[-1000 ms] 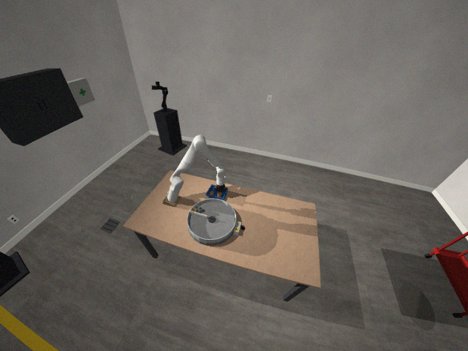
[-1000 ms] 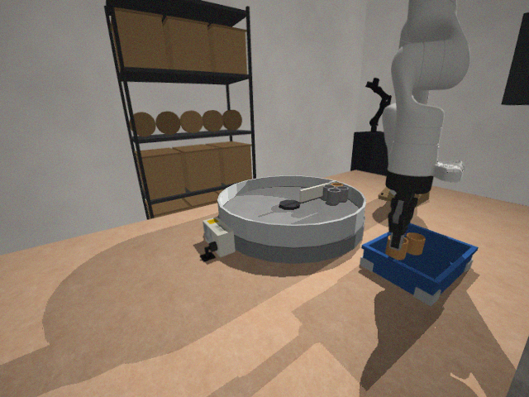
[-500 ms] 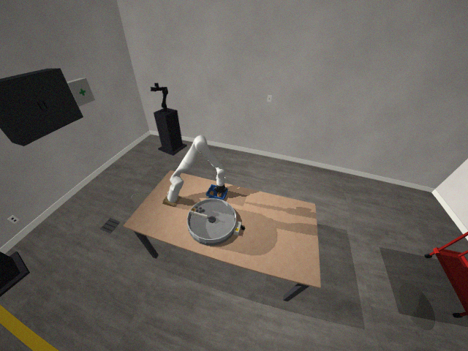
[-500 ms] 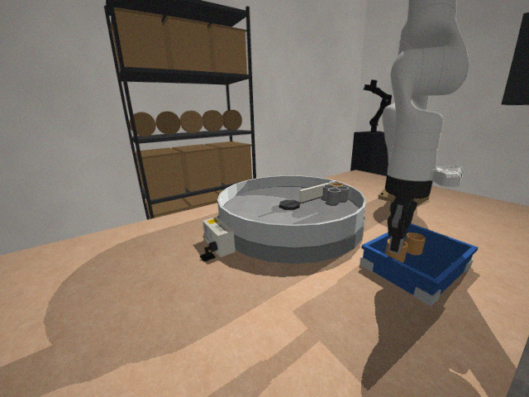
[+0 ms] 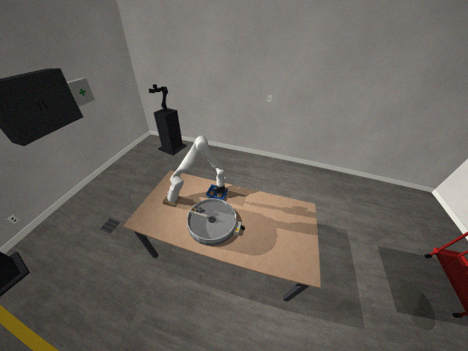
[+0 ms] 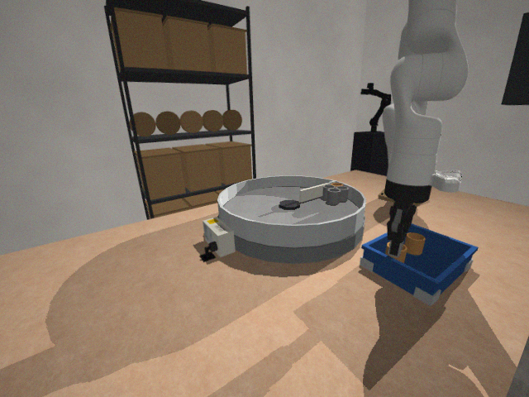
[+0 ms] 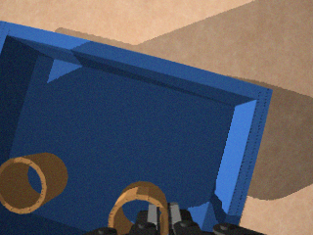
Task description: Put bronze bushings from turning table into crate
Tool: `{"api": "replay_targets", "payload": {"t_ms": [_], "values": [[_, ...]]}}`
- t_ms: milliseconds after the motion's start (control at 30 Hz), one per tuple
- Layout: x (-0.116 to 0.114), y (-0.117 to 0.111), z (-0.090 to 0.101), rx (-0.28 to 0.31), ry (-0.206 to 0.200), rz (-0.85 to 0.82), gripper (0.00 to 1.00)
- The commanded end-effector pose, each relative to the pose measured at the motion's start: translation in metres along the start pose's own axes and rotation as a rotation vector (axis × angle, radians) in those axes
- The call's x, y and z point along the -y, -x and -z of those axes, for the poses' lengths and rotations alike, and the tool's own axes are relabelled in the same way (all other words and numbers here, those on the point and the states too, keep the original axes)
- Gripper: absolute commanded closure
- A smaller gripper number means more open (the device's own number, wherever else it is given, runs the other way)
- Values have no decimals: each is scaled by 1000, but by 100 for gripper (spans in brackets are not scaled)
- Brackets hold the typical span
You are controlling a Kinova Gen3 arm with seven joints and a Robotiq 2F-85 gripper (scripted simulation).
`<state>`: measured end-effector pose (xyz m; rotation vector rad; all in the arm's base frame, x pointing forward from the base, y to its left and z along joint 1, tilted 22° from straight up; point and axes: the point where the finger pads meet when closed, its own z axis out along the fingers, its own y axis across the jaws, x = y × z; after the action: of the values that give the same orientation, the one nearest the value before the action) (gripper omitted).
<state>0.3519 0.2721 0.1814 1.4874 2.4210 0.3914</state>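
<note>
Gripper point(image 5: 220, 190) point(image 6: 395, 251) point(image 7: 163, 216) is clamped on a bronze bushing's point(image 6: 402, 252) point(image 7: 142, 192) wall, clearest in the wrist view, inside the crate point(image 5: 208, 196) point(image 6: 456, 264) point(image 7: 166, 66); second bushing point(image 5: 212, 193) point(image 6: 415, 243) point(image 7: 55, 176) nearby. Only top and exterior views show bronze point(image 5: 193, 208) point(image 6: 337, 184) beside steel bushings point(image 5: 199, 209) point(image 6: 334, 197) on the turning table point(image 5: 211, 238) point(image 6: 290, 235).

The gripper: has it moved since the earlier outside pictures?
Yes, downward: against the blue crate's rim in the exterior view, the gripper is slightly lower now.
</note>
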Motion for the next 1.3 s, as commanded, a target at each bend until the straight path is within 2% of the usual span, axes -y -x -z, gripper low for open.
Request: {"api": "replay_targets", "payload": {"t_ms": [0,633,667,1267], "values": [[0,0,0,0,1,-2,100],[0,0,-3,1,0,-3,100],[0,0,-3,1,0,-3,81],[0,0,-3,1,0,-3,81]]}}
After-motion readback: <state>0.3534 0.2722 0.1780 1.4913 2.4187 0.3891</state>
